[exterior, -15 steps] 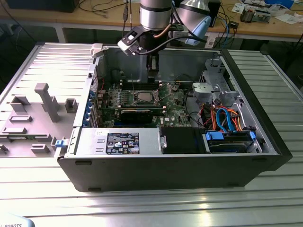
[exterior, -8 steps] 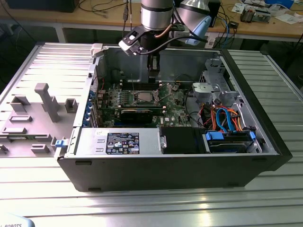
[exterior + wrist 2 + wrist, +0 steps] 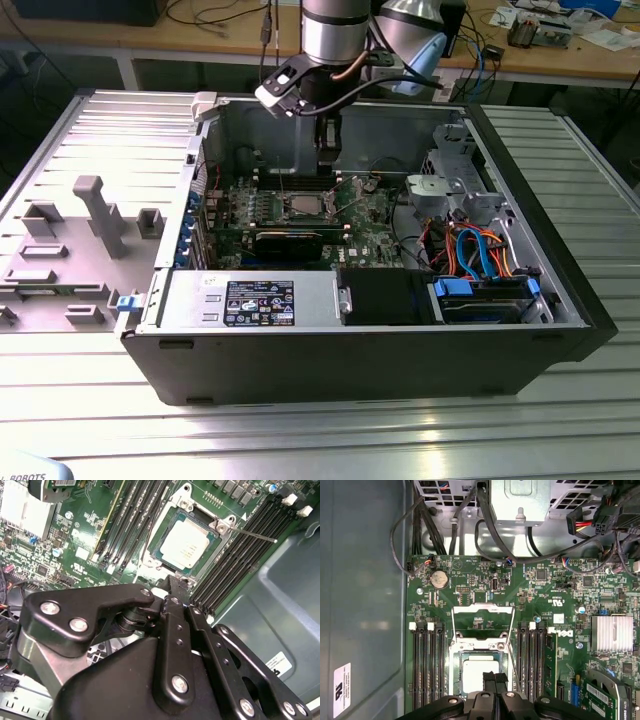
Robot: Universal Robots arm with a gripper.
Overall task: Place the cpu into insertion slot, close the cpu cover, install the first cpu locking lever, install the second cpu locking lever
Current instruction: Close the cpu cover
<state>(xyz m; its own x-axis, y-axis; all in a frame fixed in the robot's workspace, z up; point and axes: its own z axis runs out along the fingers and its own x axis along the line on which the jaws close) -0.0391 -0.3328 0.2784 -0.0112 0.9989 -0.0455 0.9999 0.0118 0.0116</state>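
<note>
Your gripper [image 3: 328, 152] hung closed and empty at the cpu's [image 3: 303, 206] one o'clock in the exterior view, because the chip sat in the insertion slot [image 3: 454, 670], with the cpu cover [image 3: 482, 610] open.

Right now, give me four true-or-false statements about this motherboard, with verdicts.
1. The cpu lies in the insertion slot. True.
2. The cpu cover is shut over the cpu. False: it is swung open, and the chip's silvery top is bare.
3. The claw is carrying the cpu. False: the cpu sits in the slot, and the claw is at the slot's edge.
4. Black memory slots run along both sides of the insertion slot. True.
</note>
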